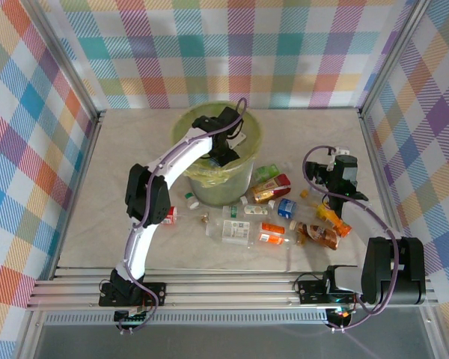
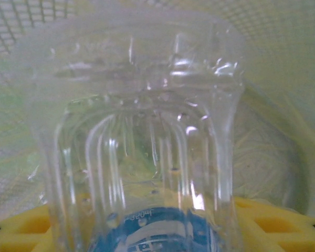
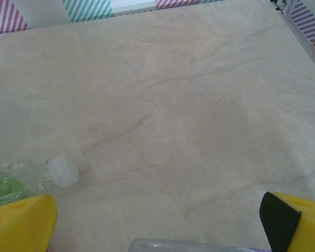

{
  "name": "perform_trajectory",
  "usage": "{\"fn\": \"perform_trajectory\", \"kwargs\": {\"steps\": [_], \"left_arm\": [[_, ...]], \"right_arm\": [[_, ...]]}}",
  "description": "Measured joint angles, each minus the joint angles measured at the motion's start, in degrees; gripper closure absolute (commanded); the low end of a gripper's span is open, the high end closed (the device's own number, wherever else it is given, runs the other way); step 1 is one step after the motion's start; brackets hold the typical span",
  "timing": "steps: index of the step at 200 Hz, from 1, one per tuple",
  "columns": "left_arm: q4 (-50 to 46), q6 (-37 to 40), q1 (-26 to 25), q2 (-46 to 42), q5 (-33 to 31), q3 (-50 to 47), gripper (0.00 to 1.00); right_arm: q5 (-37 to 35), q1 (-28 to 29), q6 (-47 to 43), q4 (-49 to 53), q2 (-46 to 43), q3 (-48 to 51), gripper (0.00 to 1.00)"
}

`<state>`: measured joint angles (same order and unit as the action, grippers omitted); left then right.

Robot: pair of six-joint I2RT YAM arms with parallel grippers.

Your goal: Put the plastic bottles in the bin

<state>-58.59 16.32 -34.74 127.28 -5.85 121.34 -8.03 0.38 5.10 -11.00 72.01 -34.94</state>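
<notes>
Over the bin (image 1: 251, 133), the left hand (image 1: 226, 153) holds a clear bottle (image 2: 142, 157) with a blue label, its yellow fingers (image 2: 273, 220) closed partway on the labelled part. The right hand (image 3: 157, 223) hangs wide and empty above the surface (image 3: 189, 105), near the other plastic bottles (image 1: 273, 196) lying just in front of the bin. Treat each bottle as light, thin-walled and slick: it will probably dent and slip under pressure, so grip across the ribbed mid-body or the stiffer neck.
</notes>
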Motion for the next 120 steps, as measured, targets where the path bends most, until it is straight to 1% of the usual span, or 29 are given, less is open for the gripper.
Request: {"fn": "perform_trajectory", "kwargs": {"steps": [16, 65, 120], "left_arm": [[0.02, 0.04, 0.00, 0.17, -0.70, 0.00, 0.32], [0.09, 0.00, 0.00, 0.31, -1.88, 0.00, 0.24], [0.17, -0.46, 0.00, 0.20, -2.89, 0.98, 0.12]], "right_arm": [[-0.13, 0.02, 0.00, 0.00, 0.24, -0.04, 0.00], [-0.15, 0.07, 0.00, 0.00, 0.94, -0.22, 0.00], [-0.39, 0.26, -0.02, 0.11, 1.36, -0.44, 0.00]]}}
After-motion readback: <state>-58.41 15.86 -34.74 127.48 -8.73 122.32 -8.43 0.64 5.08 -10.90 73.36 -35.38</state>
